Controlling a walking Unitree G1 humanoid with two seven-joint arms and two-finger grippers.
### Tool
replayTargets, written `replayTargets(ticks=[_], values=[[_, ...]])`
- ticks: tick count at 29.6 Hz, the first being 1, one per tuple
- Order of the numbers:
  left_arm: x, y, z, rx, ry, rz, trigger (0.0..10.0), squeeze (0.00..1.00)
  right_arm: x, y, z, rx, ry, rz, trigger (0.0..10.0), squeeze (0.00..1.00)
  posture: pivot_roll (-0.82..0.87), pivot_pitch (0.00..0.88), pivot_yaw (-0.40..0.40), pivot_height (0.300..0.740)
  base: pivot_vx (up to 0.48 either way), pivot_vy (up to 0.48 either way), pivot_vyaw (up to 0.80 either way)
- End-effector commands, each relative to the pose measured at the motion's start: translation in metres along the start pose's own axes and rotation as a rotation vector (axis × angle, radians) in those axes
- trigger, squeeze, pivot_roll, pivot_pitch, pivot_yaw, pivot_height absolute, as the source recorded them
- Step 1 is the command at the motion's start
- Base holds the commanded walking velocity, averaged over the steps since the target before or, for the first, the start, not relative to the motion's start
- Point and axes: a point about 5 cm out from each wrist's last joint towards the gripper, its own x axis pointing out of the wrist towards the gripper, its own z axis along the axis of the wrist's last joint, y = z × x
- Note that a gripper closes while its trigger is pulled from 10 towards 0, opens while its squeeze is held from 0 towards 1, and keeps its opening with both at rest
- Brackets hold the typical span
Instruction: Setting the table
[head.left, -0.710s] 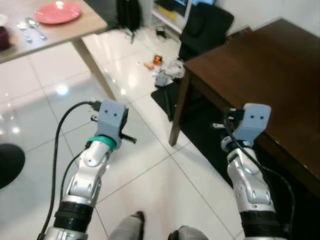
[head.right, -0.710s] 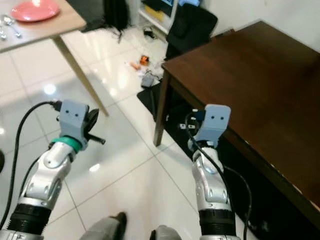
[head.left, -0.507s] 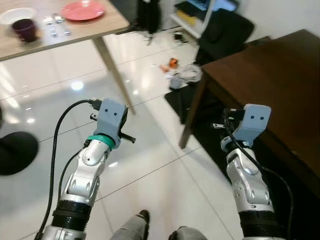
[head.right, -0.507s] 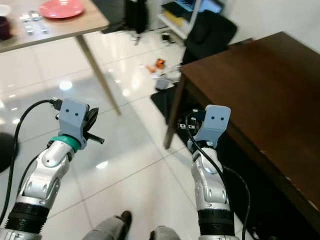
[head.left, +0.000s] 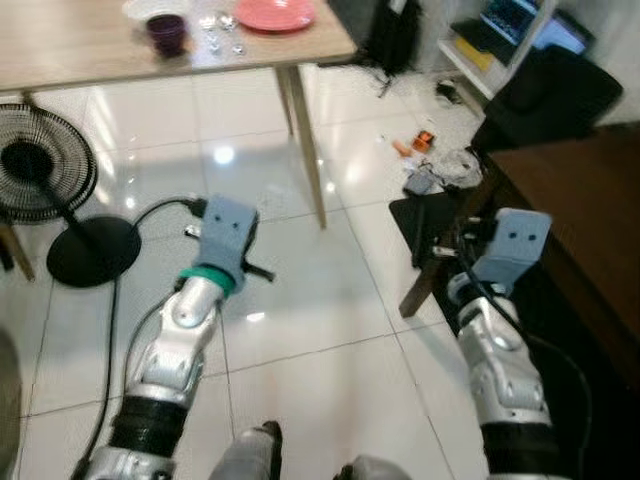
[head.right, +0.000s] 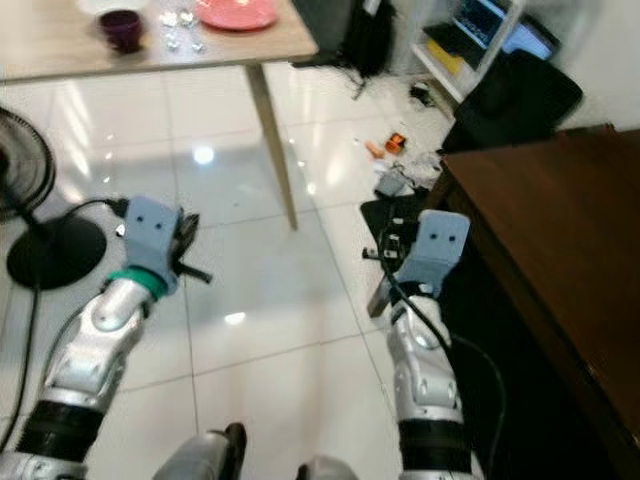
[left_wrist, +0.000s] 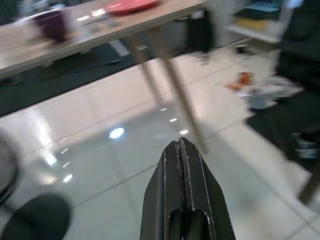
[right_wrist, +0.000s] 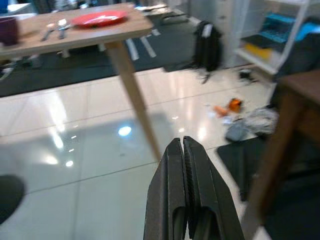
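Your left gripper (left_wrist: 181, 150) and right gripper (right_wrist: 183, 149) both hang over the white tile floor (head.left: 320, 300), fingers pressed together, holding nothing. Ahead of them stands the light wooden table (head.left: 90, 50) carrying a red plate (head.left: 274, 13), a dark purple cup (head.left: 166, 33) and spoons (right_wrist: 54, 29). The dark wooden table (head.right: 560, 250) sits just beside your right gripper.

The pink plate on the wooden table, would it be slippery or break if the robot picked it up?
The pink plate looks flat and shiny, so it is probably stiff and a bit slippery for thin fingers. It may be ceramic or plastic; the pictures cannot tell, so treat it as breakable. It lies near the edge of the light wooden table, so a push could slide it off.
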Motion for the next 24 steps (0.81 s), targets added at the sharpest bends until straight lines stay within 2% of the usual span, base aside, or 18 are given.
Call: replayTargets(ticks=[1,2,3,4,5,8,9,10,14,24], values=[[-0.001,-0.004,-0.005,0.003,0.023,-0.012,10.0,0.0,-0.002,-0.003,-0.003,0.001,0.014,-0.012,10.0,0.0,0.03,0.0,0.016,0.74,0.0,0.0,0.8],[-0.001,-0.004,-0.005,0.003,0.023,-0.012,10.0,0.0,-0.002,-0.003,-0.003,0.001,0.014,-0.012,10.0,0.0,0.03,0.0,0.016,0.74,0.0,0.0,0.8],[0.003,0.006,0.001,0.006,-0.005,0.046,10.0,0.0,0.003,-0.008,0.006,-0.026,-0.019,-0.005,10.0,0.0,0.03,0.0,0.012,0.74,0.0,0.0,0.79],[0.003,0.006,0.001,0.006,-0.005,0.046,10.0,0.0,0.003,-0.008,0.006,-0.026,-0.019,-0.005,10.0,0.0,0.03,0.0,0.012,0.74,0.0,0.0,0.79],[0.007,0.013,0.008,0.003,-0.035,0.09,10.0,0.0,0.007,-0.012,0.016,-0.051,-0.06,0.009,10.0,0.0,0.03,0.0,0.013,0.74,0.0,0.0,0.79],[0.007,0.013,0.008,0.003,-0.035,0.09,10.0,0.0,0.007,-0.012,0.016,-0.051,-0.06,0.009,10.0,0.0,0.03,0.0,0.013,0.74,0.0,0.0,0.79],[0.01,0.017,0.014,0.001,-0.062,0.12,10.0,0.0,0.01,-0.013,0.025,-0.06,-0.1,0.035,10.0,0.0,0.03,0.0,0.011,0.74,0.0,0.0,0.0],[0.01,0.017,0.014,0.001,-0.062,0.12,10.0,0.0,0.01,-0.013,0.025,-0.06,-0.1,0.035,10.0,0.0,0.03,0.0,0.011,0.74,0.0,0.0,0.0],[0.018,0.022,0.024,0.027,-0.103,0.173,10.0,0.0,0.011,-0.012,0.037,-0.055,-0.161,0.051,10.0,0.0,0.03,0.0,0.013,0.74,0.382,0.0,0.0],[0.021,0.022,0.027,0.018,-0.113,0.175,10.0,0.0,0.011,-0.014,0.037,-0.055,-0.161,0.037,10.0,0.0,0.03,0.0,0.015,0.74,0.465,0.0,0.0]])
